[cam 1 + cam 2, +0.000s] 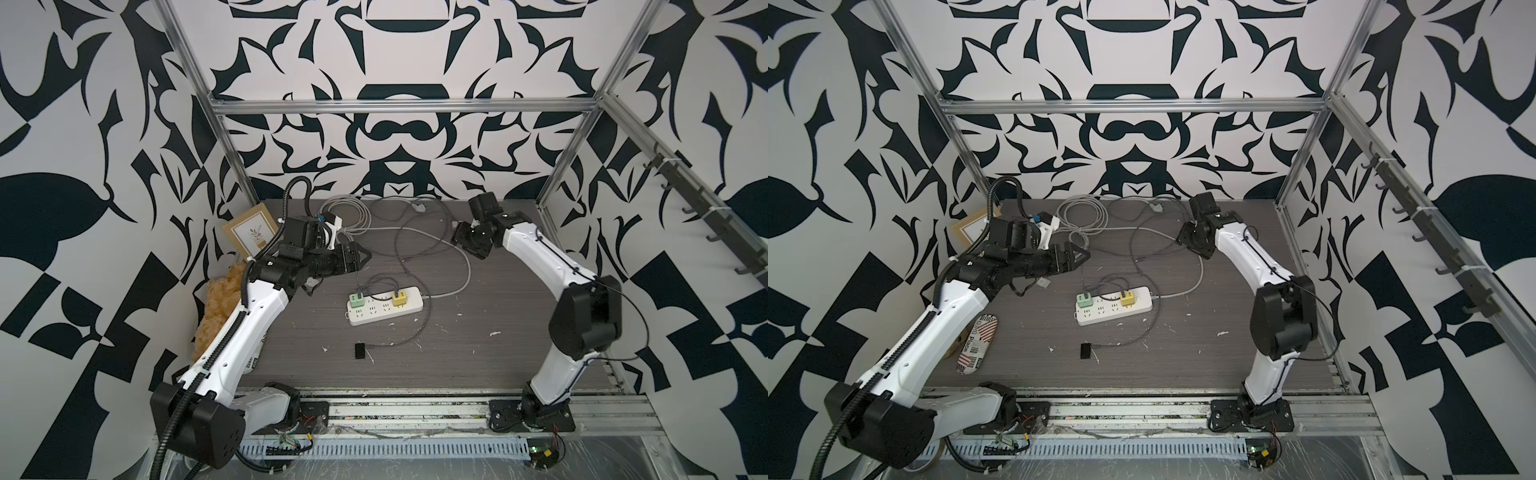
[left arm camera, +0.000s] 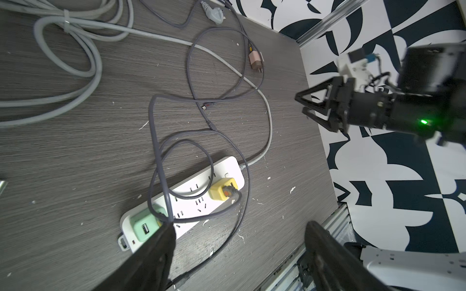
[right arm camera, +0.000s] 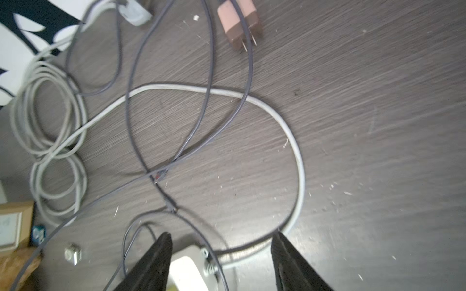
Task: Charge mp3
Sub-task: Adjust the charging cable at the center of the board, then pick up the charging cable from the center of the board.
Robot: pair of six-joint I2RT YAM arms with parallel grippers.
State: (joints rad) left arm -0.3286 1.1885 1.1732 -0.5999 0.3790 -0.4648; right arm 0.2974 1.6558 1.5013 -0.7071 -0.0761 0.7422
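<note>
Spread and empty, left gripper (image 2: 239, 226) and right gripper (image 3: 222, 236) are held near the power strip (image 2: 196, 194); the mp3 (image 3: 39, 233) is glimpsed just in front of it. Crossed cables (image 3: 157, 176) could be dragged, unseating the yellow charger (image 2: 223, 189).

our lab robot cell: aluminium frame (image 1: 399, 106) at twelve o'clock, patterned backdrop walls (image 1: 395, 50), slotted cable duct (image 1: 374, 451) at six o'clock

Both arms pair glossy white link shells (image 1: 951, 309), dotted with small dark screws, with matte black joint housings (image 1: 582, 320). A black corrugated cable conduit (image 1: 286, 198) climbs the left arm (image 1: 253, 316); a thin black wire (image 1: 555, 253) follows the right arm (image 1: 523, 249). The left gripper (image 2: 240, 224) has black tapering fingers (image 2: 156, 259). Black base plates (image 1: 532, 415) sit at five and seven o'clock.
</note>
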